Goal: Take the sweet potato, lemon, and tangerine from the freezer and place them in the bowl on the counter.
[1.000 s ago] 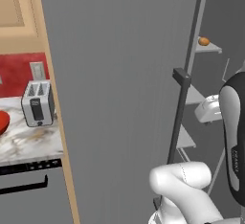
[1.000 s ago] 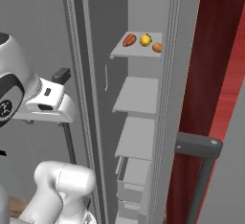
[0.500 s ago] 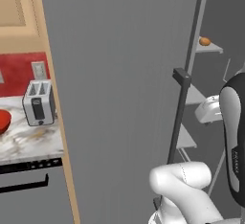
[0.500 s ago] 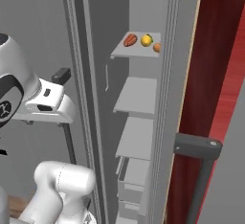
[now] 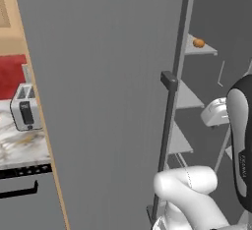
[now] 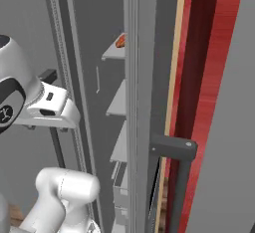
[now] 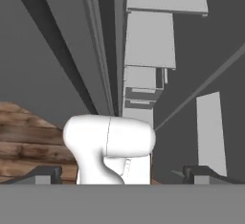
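**Zero fruit moved so far: the robot shuffles round the open door**

Nothing is in the pincer (image 7: pixel 123 174). Its two dark tips stand as wide apart as they go, with only air between them. It hangs low beside the freezer (image 5: pixel 211 8), looking down past the robot's own white body towards the wooden floor (image 7: pixel 28 137) and the lower shelves (image 7: pixel 148 39).

What has just changed is the standpoint, not the things. Everything on both sides has slid across since half a second ago, all together, so I take it the base has rolled or turned a little. The freezer door (image 5: pixel 108 101) stands open with its long bar handle (image 5: pixel 169 126) on the near edge. From the right side that door edge now covers most of the top shelf (image 6: pixel 113 53).

Past the door, on the top shelf, the tangerine (image 5: pixel 198 43) sits near the front lip. From the right, a reddish lump peeps out just behind the door edge on that same shelf. I judge it to be the sweet potato (image 6: pixel 120 41).

Beyond the door, on its outer side, lie the marble counter (image 5: pixel 19 145) and a toaster (image 5: pixel 24 111), well apart from the fruit.

For the task this looks like positioning only. The arm must rise to that top shelf before any first grab.
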